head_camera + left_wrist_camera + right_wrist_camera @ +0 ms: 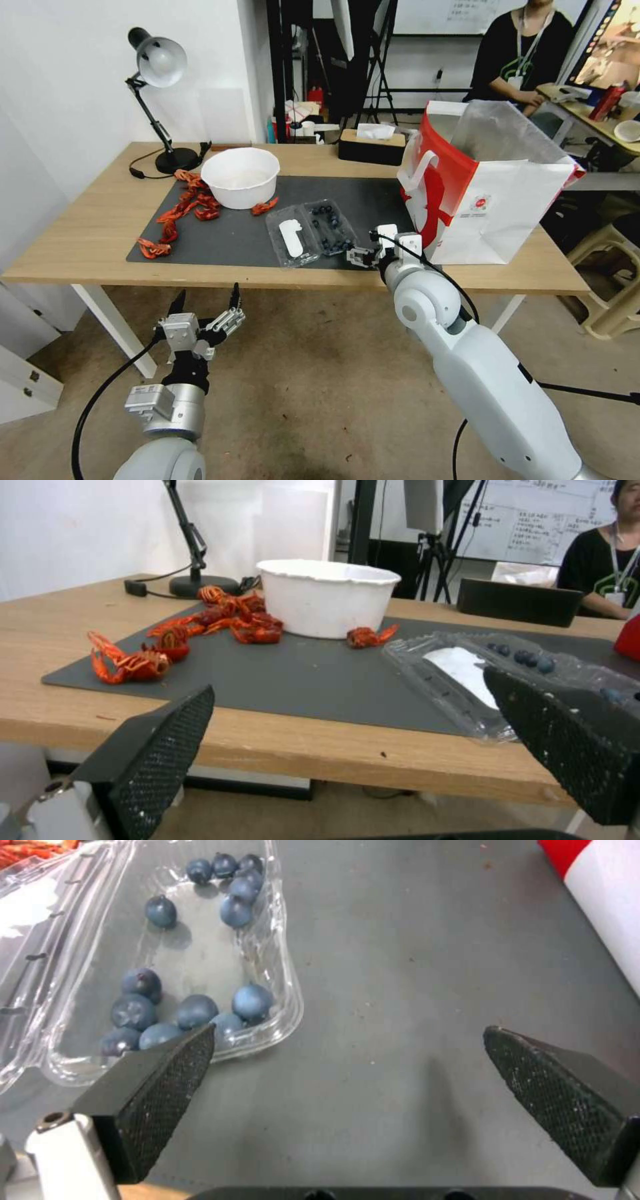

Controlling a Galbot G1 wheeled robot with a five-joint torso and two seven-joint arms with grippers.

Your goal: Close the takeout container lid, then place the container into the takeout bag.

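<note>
Your takeout container (331,228) lies splayed on the mat near the bench's front edge, the lid (291,238) flat beside the berry half, so closing comes first. Your right gripper (347,1065), fingers spread, hovers just beside the berry tray. The left gripper (205,308) waits spread in front of the bench. The takeout bag (481,180) stands open at the right end; its inside is hidden.

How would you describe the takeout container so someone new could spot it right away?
Start at the wooden table and find the dark grey mat on it. On the mat, between the round white bowl and the red-and-white takeout bag, lies the takeout container. It is a small clear plastic clamshell lying open, blueberries in one half, a white label on the lid.
</note>
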